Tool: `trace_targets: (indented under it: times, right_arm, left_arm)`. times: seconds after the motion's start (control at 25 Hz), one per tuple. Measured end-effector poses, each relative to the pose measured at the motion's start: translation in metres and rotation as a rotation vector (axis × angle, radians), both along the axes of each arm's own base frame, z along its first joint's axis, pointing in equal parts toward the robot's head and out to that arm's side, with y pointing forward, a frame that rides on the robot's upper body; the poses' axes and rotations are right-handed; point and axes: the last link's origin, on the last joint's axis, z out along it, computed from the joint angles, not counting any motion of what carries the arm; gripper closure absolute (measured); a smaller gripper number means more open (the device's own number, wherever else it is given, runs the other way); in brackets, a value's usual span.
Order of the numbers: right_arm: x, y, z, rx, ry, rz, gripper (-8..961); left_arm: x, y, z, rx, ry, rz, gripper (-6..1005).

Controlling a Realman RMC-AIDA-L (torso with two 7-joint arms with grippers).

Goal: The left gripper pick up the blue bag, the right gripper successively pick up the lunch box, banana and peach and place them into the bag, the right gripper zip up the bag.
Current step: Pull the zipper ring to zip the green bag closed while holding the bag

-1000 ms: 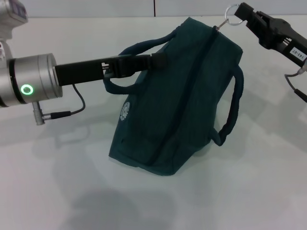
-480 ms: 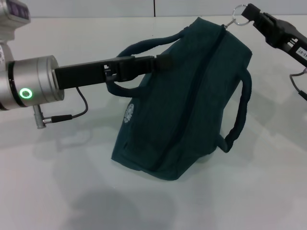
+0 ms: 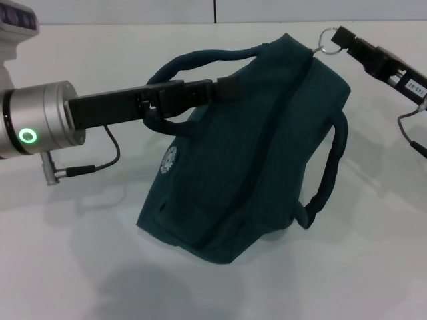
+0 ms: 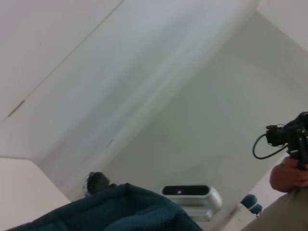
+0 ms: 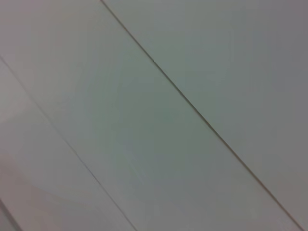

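The blue bag (image 3: 247,167) is a dark teal fabric bag that hangs tilted, its lower end touching the white table (image 3: 73,260). My left gripper (image 3: 223,90) reaches in from the left and is shut on the bag at its left handle (image 3: 193,60). My right gripper (image 3: 339,37) is at the bag's upper right corner, shut on the metal ring of the zipper pull (image 3: 325,39). The zipper line (image 3: 280,113) looks closed along the top. The bag's fabric also shows in the left wrist view (image 4: 120,207). The lunch box, banana and peach are not in view.
The bag's second handle (image 3: 330,167) hangs loose on its right side. Cables trail from both arms. The left wrist view shows a grey device (image 4: 192,195) and a person's hand (image 4: 288,173) farther off. The right wrist view shows only a plain pale surface.
The bag has tilted further, and its lower end has swung to the left. My left gripper has risen slightly, and my right gripper has lowered the zipper ring a little.
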Motion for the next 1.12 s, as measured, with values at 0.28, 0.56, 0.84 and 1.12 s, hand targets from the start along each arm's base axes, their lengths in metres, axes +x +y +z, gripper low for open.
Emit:
trace_targets:
  times: [0.28, 0.56, 0.84, 1.12]
  right_arm:
    - [0.003, -0.006, -0.011, -0.157, 0.051, -0.057, 942]
    - [0.007, -0.011, -0.016, -0.243, 0.074, -0.096, 943]
    - [0.010, -0.012, -0.018, -0.259, 0.064, -0.113, 915]
    - [0.013, -0.012, -0.019, -0.257, 0.061, -0.128, 881]
  left_arm:
    - [0.002, -0.003, 0.000, -0.011, -0.009, -0.019, 960]
    - [0.005, -0.008, 0.002, -0.034, -0.029, -0.055, 960]
    - [0.007, -0.010, 0.004, -0.036, -0.048, -0.074, 959]
    - [0.009, -0.013, 0.007, -0.030, -0.076, -0.094, 960]
